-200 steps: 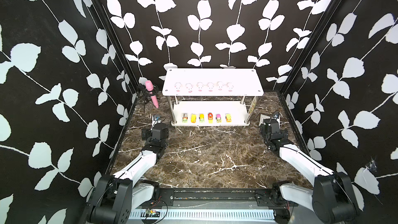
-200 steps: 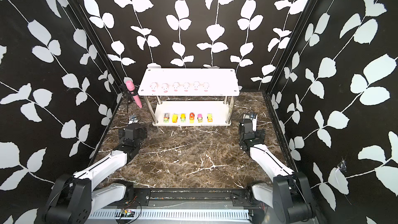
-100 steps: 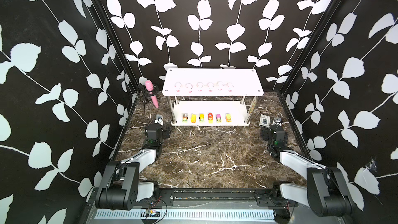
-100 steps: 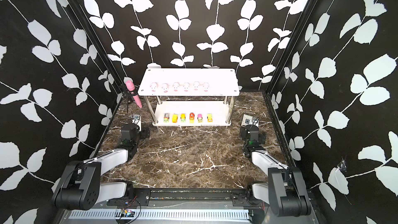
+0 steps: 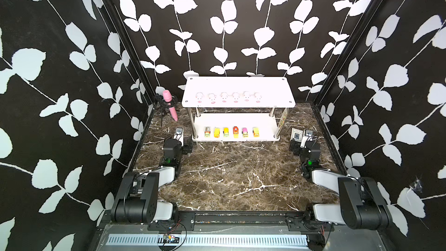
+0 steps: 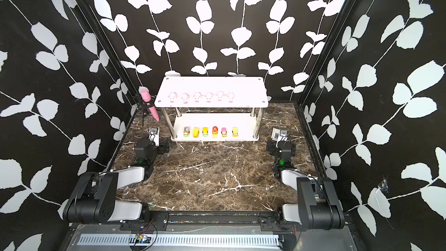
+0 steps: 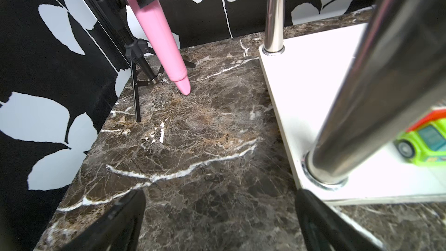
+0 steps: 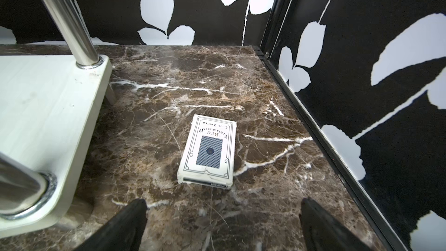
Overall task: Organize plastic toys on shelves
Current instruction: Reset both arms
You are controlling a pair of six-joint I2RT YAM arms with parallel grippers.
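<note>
The left hand (image 7: 220, 196) is wide open and holds nothing. It sits low over the worktop (image 7: 193, 141), just beside the near left post (image 7: 362, 92) of the shelves (image 5: 236, 85). The right hand (image 8: 223, 204) is wide open too, with nothing in it. It sits low by the right end of the shelves. I think both hands are open because there is no toy left to carry. I see none lying loose on the worktop.

The shelves stand in the middle of the worktop's far edge. Six pigs (image 5: 224, 97) stand in a row on the top board. Six toy cars (image 5: 235, 132) stand in a row on the bottom board, and a green car (image 7: 424, 146) is close to that post. Each kind has its own board, so the sorting looks done.

The pink microphone (image 5: 170, 103) leans on its little stand in the far left corner. The card box (image 8: 208, 150) lies flat near the right edge, in front of the right hand. Neither one goes on the shelves, so I guess they are meant to be left alone.
</note>
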